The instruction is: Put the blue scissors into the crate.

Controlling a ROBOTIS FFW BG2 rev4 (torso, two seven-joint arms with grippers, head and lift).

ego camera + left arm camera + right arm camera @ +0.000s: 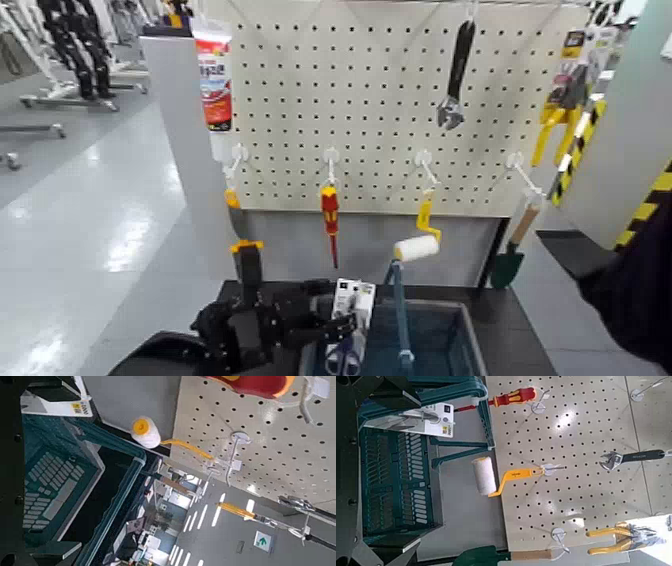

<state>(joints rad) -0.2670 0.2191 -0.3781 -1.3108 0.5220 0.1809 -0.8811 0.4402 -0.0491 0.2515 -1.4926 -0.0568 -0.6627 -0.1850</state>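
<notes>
Blue loop handles hang at the lower centre of the head view: those are your scissors (346,358), on their white printed card (356,296), head end up, inside the left part of the blue-grey plastic crate (472,335). The card's top stands above the crate's rim. Your left gripper (294,292) is just left of the card in the lower middle; its jaws stand wide, one finger overlapping the card's edge. You can't tell from here whether that finger touches it. Your right gripper (390,469) shows only in its own wrist view, with its jaws spread.

Above the crate, a white-sleeved paint roller (416,248) with a yellow handle hangs right of centre. The red-and-yellow screwdriver (330,213) hangs at the centre, and a green-bladed hand trowel (508,265) at the lower right. Higher on the perforated pegboard (350,90) you have an adjustable wrench (457,78) right of centre, yellow-handled pliers (555,125) at the upper right and a red-and-white tube (213,82) at the upper left.
</notes>
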